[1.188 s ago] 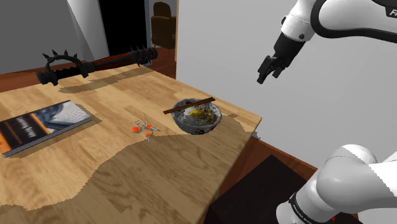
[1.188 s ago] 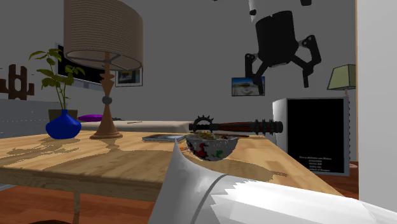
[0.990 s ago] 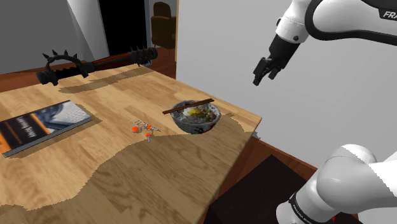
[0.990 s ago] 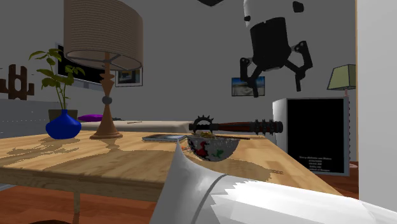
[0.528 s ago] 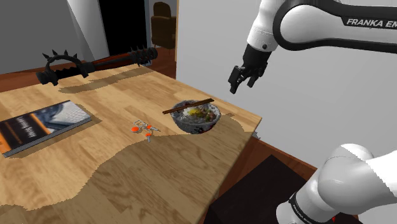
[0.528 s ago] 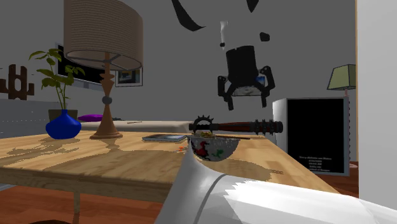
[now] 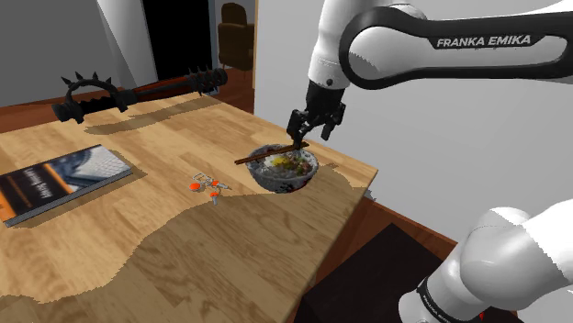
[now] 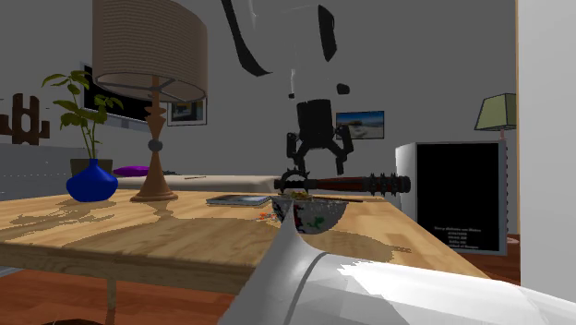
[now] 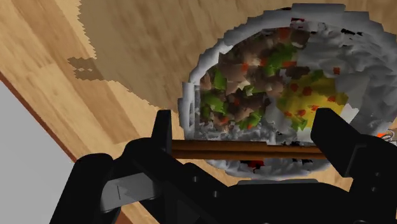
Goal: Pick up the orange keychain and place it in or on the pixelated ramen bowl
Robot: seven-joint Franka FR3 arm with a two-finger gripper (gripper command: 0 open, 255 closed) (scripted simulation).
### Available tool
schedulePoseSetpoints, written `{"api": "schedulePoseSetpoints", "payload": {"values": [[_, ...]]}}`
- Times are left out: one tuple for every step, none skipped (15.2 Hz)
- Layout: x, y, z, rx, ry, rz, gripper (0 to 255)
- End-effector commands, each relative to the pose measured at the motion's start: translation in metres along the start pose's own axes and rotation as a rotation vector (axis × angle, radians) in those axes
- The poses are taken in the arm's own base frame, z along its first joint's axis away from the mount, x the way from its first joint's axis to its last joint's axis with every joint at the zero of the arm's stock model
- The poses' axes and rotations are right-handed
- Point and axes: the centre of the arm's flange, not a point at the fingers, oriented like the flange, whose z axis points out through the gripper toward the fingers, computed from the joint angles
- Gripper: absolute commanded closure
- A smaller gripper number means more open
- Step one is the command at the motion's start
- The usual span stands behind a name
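The gripper (image 7: 308,135) hangs over the bowl (image 7: 289,180), 2 fingers apart, empty; the keychain (image 7: 206,185) lies on the table (image 7: 110,240) beside it, too small for detail; the arm (image 8: 388,291) hides part of the bowl.

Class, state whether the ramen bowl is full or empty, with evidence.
Full: the ramen bowl holds green, brown and yellow toppings; chopsticks lie across its rim.
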Motion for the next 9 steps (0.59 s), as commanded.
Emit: {"api": "schedulePoseSetpoints", "payload": {"values": [[0.007, -0.021, 0.012, 0.007, -0.013, 0.003, 0], [0.011, -0.033, 0.017, 0.009, -0.019, 0.004, 0], [0.015, -0.044, 0.021, 0.012, -0.025, 0.005, 0], [0.019, -0.056, 0.026, 0.015, -0.032, 0.006, 0], [0.023, -0.067, 0.031, 0.018, -0.038, 0.007, 0], [0.027, -0.079, 0.035, 0.021, -0.044, 0.008, 0], [0.031, -0.09, 0.04, 0.024, -0.05, 0.008, 0], [0.035, -0.102, 0.044, 0.027, -0.056, 0.009, 0], [0.039, -0.113, 0.049, 0.03, -0.062, 0.01, 0]]}}
